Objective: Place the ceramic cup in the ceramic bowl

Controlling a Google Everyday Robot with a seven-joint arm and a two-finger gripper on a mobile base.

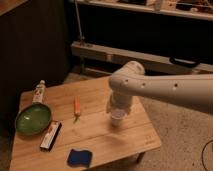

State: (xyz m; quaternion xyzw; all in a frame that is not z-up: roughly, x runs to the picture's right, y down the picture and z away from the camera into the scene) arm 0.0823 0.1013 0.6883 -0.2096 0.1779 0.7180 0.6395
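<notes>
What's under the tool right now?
The ceramic cup, standing on the table right below the tool. The picture is blurred around its rim, so contact can't be judged. The ceramic bowl sits at the table's left end, well apart.

I can read no word, number or brand here. The label on the white bottle (pixel 39 93) at the far left corner of the table (pixel 100 137) is only a blurred band to me, and the flat black-and-white box (pixel 50 136) at the near left shows no legible print. My gripper (pixel 117 112) hangs right over the ceramic cup (pixel 116 120), right of the table's middle, and I can make out no marking on either.
</notes>
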